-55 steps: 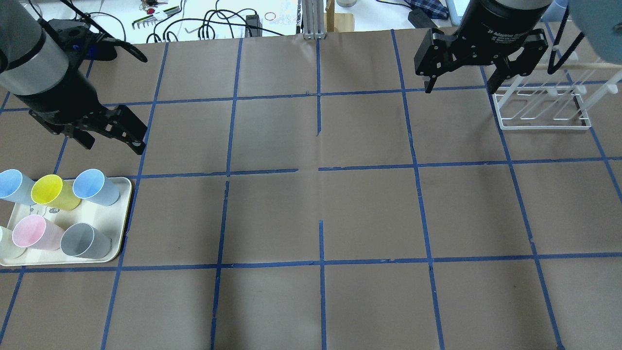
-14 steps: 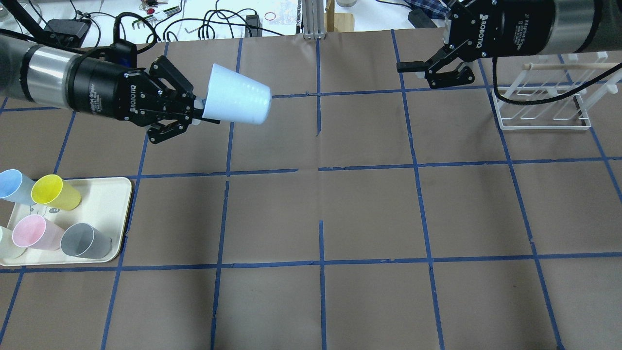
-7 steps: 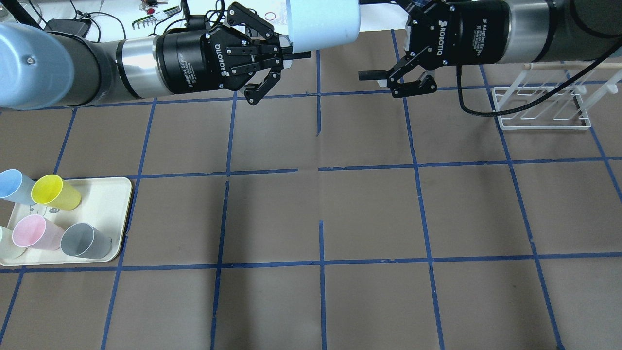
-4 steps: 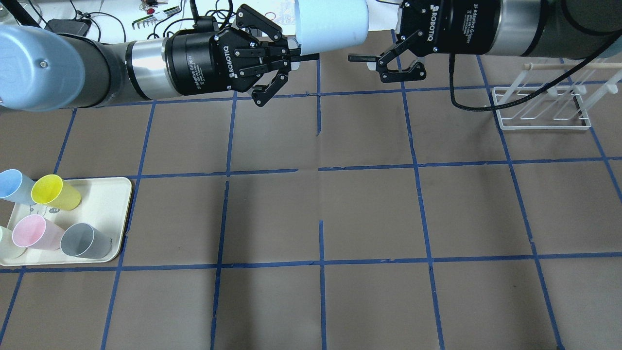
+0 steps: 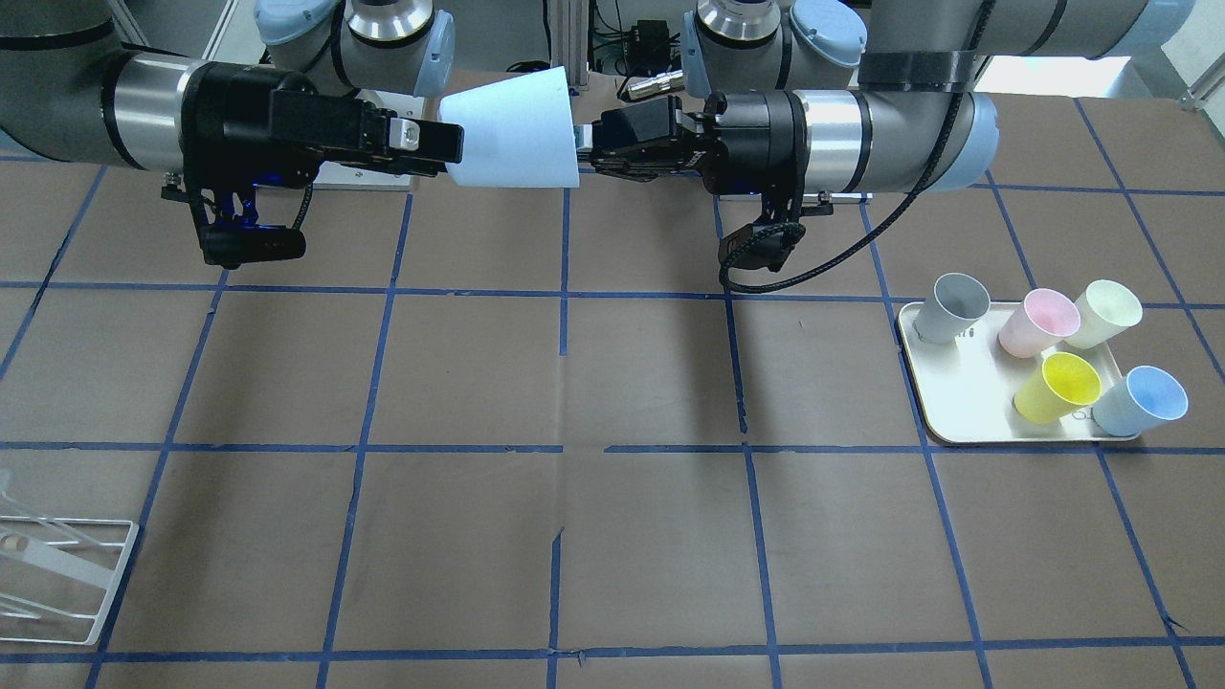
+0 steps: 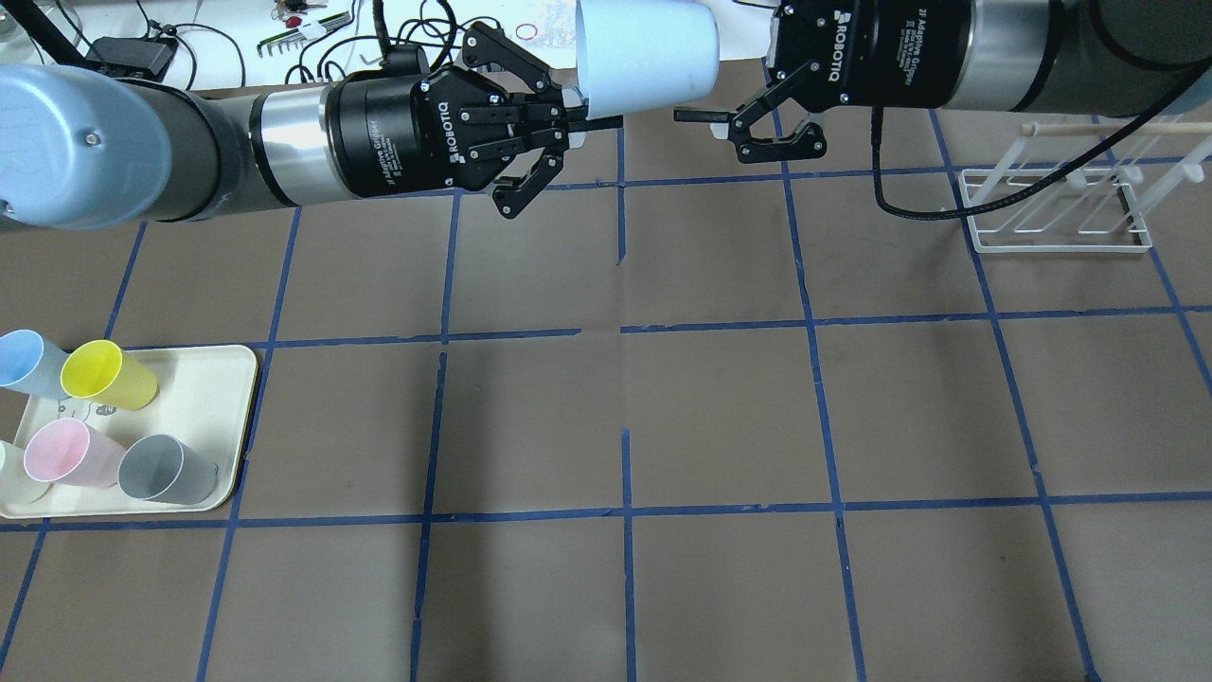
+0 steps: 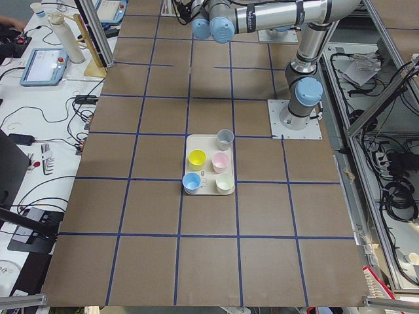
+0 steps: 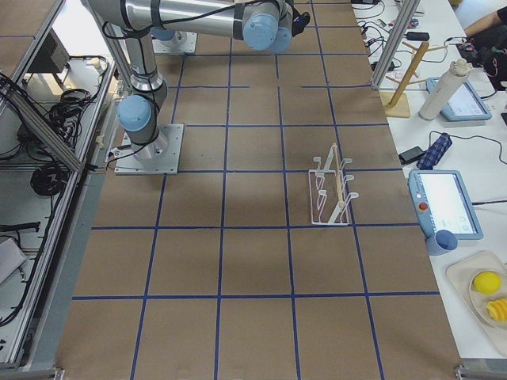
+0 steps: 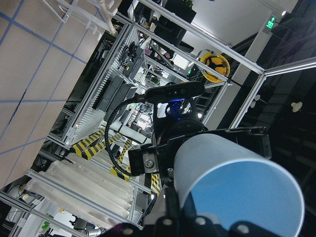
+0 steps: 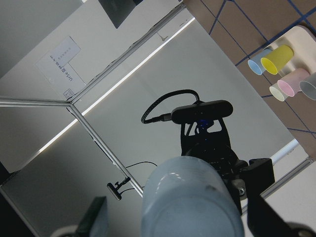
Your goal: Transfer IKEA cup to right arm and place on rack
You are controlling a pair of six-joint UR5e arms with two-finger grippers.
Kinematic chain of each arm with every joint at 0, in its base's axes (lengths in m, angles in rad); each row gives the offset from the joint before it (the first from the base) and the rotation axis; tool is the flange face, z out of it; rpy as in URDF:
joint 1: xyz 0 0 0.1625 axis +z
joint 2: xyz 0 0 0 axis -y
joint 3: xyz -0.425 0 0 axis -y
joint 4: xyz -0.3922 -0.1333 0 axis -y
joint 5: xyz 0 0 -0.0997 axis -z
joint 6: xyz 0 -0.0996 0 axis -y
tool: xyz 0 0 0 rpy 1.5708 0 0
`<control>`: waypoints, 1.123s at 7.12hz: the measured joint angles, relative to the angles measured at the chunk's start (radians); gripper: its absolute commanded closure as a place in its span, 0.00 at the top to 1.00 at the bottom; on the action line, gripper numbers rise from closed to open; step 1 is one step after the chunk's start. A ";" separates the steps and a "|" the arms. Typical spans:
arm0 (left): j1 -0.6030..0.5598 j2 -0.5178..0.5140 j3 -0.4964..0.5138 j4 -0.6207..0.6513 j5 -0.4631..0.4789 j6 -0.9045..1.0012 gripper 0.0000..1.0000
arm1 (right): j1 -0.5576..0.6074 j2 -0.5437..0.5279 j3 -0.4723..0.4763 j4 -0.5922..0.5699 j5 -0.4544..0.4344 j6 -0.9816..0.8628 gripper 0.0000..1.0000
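Now your IKEA cup [image 6: 644,52] lies sideways in mid-air, rim pinched in the left gripper [image 6: 579,109], base between the spread fingers of the right gripper [image 5: 442,145].

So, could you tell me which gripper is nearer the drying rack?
Right. The right gripper sits a short way from the rack; the left gripper is farther off, beyond the pale blue cup.

Definitely looking like a robotics lab here, robot arms [image 7: 302,98] sitting bolted onto a tape-gridded table [image 7: 150,196], with teach pendants [image 7: 42,65] and cables [image 7: 396,199] lying all around it.
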 measured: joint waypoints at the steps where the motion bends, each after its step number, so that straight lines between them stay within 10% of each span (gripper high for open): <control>1: 0.000 -0.001 -0.001 0.001 -0.001 0.001 0.00 | 0.000 0.001 0.001 0.000 -0.002 0.000 0.66; 3: 0.000 -0.002 -0.001 0.003 -0.002 0.001 0.00 | 0.000 0.001 0.001 0.000 -0.005 0.002 0.57; 4: 0.000 -0.002 -0.001 0.004 -0.003 0.000 0.57 | 0.000 0.002 0.000 -0.001 -0.006 0.005 0.54; 5: 0.001 -0.003 -0.001 0.009 -0.001 -0.002 0.84 | -0.001 0.003 0.000 -0.001 -0.008 0.007 0.51; 6: 0.001 -0.003 -0.002 0.015 0.002 -0.009 1.00 | -0.001 0.003 -0.001 -0.002 -0.009 0.010 0.49; 8: 0.013 0.005 0.005 0.020 0.007 -0.047 1.00 | -0.004 0.004 -0.002 -0.006 -0.009 0.012 0.48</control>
